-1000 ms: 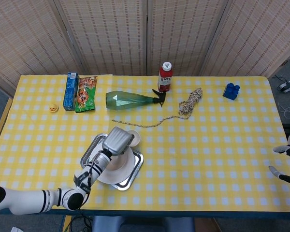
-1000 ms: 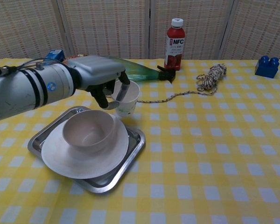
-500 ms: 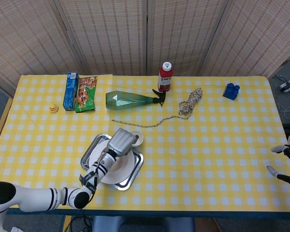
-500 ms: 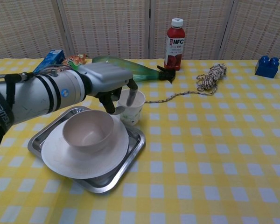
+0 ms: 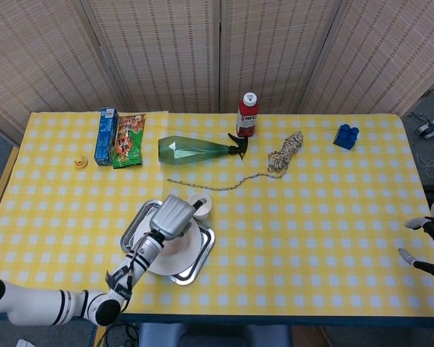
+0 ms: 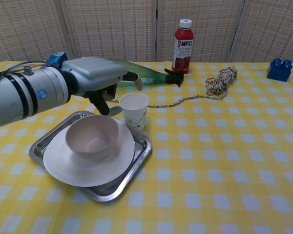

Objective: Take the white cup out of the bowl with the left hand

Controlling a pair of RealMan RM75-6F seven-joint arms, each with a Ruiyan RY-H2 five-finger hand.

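From the head view, the white cup (image 5: 200,204) stands upright on the table at the tray's (image 5: 135,220) far corner, beside the left hand (image 5: 172,216), while from the chest view the cup (out of the bowl (image 6: 93,135)) sits just clear of spread, empty fingers (image 6: 132,79).

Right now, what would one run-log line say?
white cup: upright beside bowl, out | left hand: open, off cup | right hand: idle
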